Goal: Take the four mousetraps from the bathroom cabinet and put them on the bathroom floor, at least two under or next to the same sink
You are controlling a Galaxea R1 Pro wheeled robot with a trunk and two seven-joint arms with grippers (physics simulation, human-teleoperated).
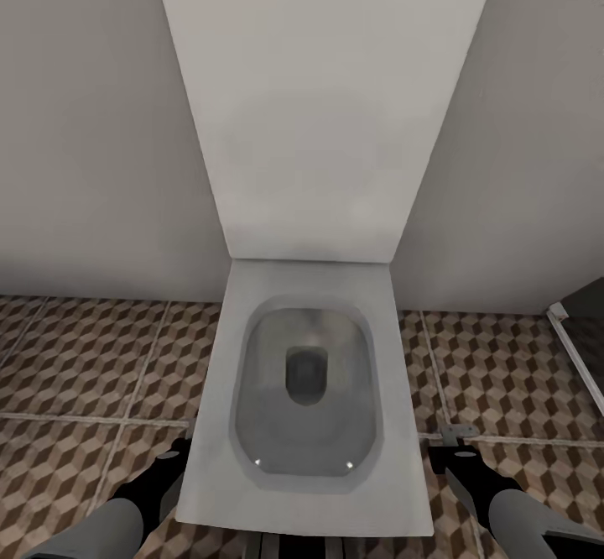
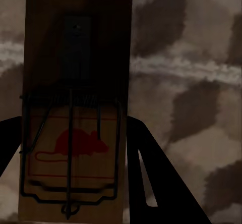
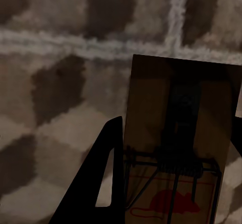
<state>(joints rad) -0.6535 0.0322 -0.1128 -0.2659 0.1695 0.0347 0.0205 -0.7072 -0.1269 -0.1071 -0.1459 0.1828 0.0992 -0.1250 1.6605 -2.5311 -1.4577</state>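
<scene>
A: What holds anything here?

B: One white square toilet [image 1: 306, 391] with a smooth rounded-rectangle bowl, standing against a tall pale panel [image 1: 323, 97] between plain grey walls [image 1: 92, 122]. The bowl has a dark drain opening at its middle and holds nothing else that I can make out.

A: And the surfaces?

B: The bathroom floor [image 1: 84, 357] is large square tiles printed with brown-and-beige cubes, split by pale grout lines. At the far right edge there is a white frame strip [image 1: 575, 349] with darker ground behind it.

A: Where are the traps?

B: I count two. In the left wrist view, a flat rectangular brown wooden mousetrap [image 2: 75, 113] with thin wire loops, a dark metal plate and a red mouse print sits between the black fingers [image 2: 156, 183] of the left gripper [image 2: 75, 183], which press against its long edges. In the right wrist view, a second brown wooden mousetrap [image 3: 179, 148] of the same make lies between the right gripper's [image 3: 174, 199] fingers; one black finger [image 3: 108, 173] touches its edge, and the other is barely visible at the frame edge. Both boards hang above the cube tiles.

A: And from the head?

B: Two grey arms with black ends, the left [image 1: 155, 483] and the right [image 1: 466, 471], flank the toilet's front corners, low over the tiles.
</scene>
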